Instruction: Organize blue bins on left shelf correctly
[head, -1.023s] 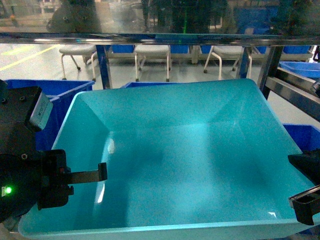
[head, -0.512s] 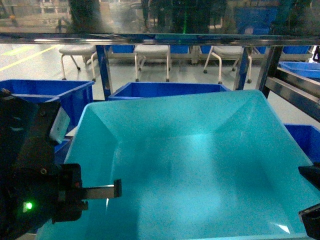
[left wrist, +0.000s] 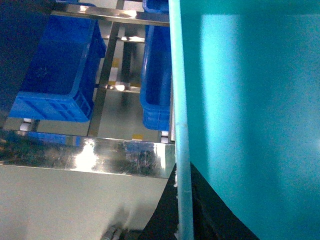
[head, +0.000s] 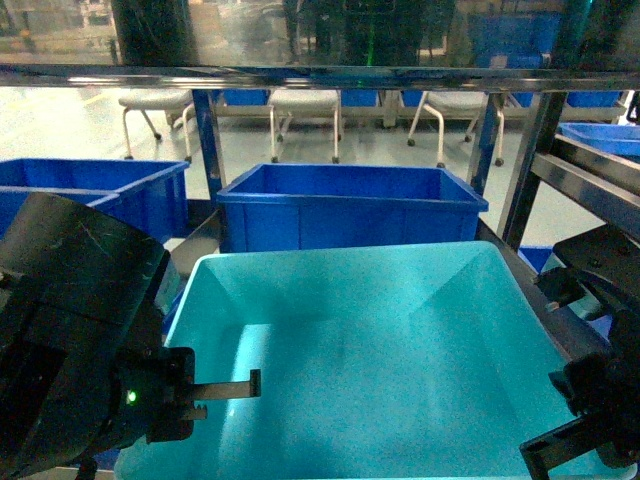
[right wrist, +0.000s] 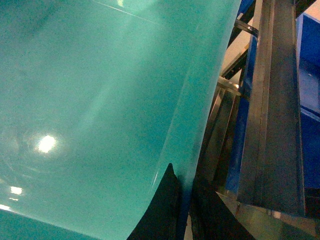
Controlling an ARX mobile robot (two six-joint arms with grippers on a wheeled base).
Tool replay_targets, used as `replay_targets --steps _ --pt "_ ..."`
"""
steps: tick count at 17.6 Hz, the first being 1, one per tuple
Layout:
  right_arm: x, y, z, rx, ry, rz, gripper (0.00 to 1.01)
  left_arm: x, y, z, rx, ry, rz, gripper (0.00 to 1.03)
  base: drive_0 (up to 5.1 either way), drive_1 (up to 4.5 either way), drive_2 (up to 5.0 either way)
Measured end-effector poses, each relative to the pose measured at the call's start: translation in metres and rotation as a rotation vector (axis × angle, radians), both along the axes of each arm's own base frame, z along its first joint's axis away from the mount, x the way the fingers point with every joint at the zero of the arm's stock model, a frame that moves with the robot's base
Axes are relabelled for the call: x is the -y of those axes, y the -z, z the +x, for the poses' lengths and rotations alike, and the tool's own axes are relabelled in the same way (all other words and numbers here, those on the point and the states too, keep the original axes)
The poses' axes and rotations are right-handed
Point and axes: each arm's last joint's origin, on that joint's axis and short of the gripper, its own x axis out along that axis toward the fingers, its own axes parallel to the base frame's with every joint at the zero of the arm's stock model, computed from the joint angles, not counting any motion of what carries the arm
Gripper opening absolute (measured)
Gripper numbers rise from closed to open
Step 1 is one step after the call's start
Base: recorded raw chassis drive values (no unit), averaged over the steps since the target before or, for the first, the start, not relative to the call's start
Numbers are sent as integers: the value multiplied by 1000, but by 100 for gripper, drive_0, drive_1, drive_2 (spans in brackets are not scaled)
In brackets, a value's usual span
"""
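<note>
The blue bin, a large aqua tub (head: 370, 360), fills the lower middle of the head view, held level between both arms inside the left shelf (head: 300, 77) of steel rails. My left gripper (head: 205, 392) is shut on the tub's left rim (left wrist: 181, 150), one black finger on each side of it (left wrist: 183, 220). On the opposite side, the right gripper (head: 580, 440) pinches the right wall (right wrist: 200, 125), with its fingers (right wrist: 165, 210) straddling the edge. The tub's inside is bare and glossy.
A dark blue ribbed bin (head: 345, 205) stands right behind the tub, and another (head: 90, 190) is at the back left. Steel uprights (head: 525, 170) and a side rail (right wrist: 272, 125) run close to the tub's right. Lower dark blue bins (left wrist: 55, 75) sit under the left rim.
The tub has gone down and away from my head camera, and sits smaller and lower in the head view, uncovering the dark blue bin behind it. Both arms moved with it and kept their hold.
</note>
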Motion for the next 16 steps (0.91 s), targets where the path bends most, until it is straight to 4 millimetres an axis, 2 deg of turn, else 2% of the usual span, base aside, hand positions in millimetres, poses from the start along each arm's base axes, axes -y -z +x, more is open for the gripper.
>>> replay_targets --steps 4,8,16 --pt "-5 12 19 -45 12 -22 3 0 8 17 -20 -7 8 2 0 0 0" --pt "-6 22 31 -79 23 -34 3 -2 21 31 -62 -6 9 2 0 0 0" --pt "-7 40 53 -139 47 -44 3 -7 36 63 -118 -16 3 2 0 0 0"
